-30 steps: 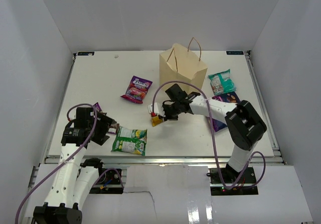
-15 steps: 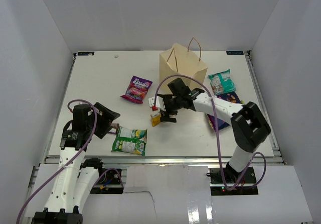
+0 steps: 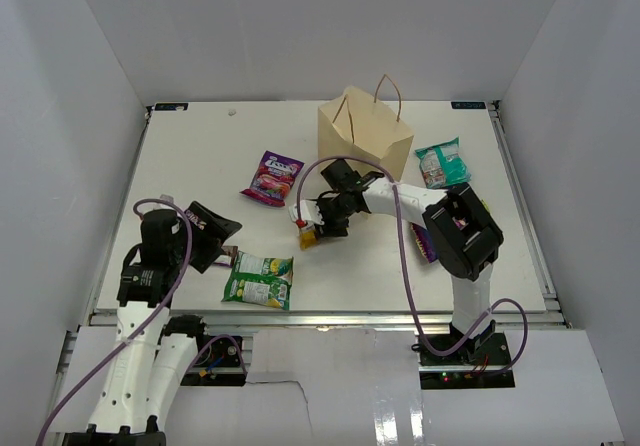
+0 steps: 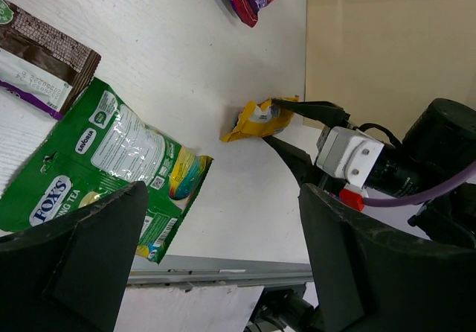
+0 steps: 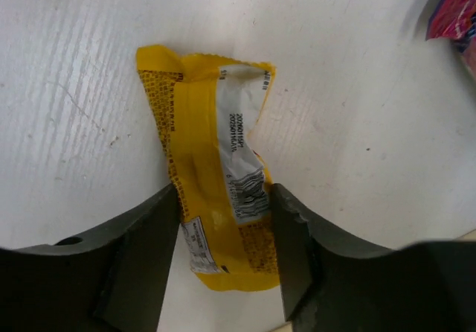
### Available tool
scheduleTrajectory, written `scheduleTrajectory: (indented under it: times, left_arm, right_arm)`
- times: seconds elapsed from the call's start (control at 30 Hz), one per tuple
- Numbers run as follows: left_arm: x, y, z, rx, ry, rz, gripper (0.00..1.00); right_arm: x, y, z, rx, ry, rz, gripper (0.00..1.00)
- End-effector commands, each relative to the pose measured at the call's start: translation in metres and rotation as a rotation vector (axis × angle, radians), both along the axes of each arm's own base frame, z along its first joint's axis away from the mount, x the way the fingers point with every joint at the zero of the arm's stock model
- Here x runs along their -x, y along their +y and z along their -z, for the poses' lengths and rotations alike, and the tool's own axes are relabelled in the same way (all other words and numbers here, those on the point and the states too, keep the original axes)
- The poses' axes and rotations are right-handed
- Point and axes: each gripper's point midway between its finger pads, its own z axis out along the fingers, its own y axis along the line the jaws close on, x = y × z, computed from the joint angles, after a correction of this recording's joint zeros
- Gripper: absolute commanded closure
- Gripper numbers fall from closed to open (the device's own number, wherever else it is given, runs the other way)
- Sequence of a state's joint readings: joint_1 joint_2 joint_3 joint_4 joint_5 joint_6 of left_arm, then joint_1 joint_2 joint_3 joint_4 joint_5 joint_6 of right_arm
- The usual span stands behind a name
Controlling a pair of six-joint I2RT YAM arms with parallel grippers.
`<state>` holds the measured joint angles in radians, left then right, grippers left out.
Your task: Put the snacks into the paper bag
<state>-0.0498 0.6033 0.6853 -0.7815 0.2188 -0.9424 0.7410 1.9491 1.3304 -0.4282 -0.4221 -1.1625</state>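
The yellow wrapper (image 5: 216, 176) is a small, creased packet with a white printed panel and a barcode. It lies flat on the worktop (image 3: 200, 156) between the fingers of the right gripper (image 5: 222, 198), which press on both of its long edges. Most of its length sticks out beyond the fingertips.

The paper bag (image 3: 365, 131), tan with thin loop handles, stands upright just behind that gripper. The right wrist view shows the wrapper's print and the finger contact up close. Only the top view places the bag, a teal-white packet (image 3: 441, 163) well off to the gripper's right, and a purple-pink pouch (image 3: 273, 178) to its left.

The left gripper (image 4: 223, 198) has its fingers spread wide with nothing between them. The green packet (image 4: 97, 168) lies below it, and a brown bar (image 4: 41, 64) lies just beside that packet.

The right arm covers most of a dark-purple bag (image 3: 421, 243). The right wrist view cuts the pouch down to one corner, and the left wrist view shows only one wall of the paper bag.
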Motion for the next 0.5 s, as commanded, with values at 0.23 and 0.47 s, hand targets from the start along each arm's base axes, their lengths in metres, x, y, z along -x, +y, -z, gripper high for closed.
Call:
scheduleTrajectory:
  times: [0.23,0.47]
  left_arm:
    - [-0.015,-0.01,-0.006,0.007,-0.057,0.079,0.07]
    - [-0.029,-0.025,-0.01,0.052,-0.162,0.164,0.07]
  right_arm:
    - [0.025,-0.004,-0.01,-0.065,0.168,0.057,0.92]
    - [0.073,-0.005,-0.158,-0.424,0.303,-0.048,0.92]
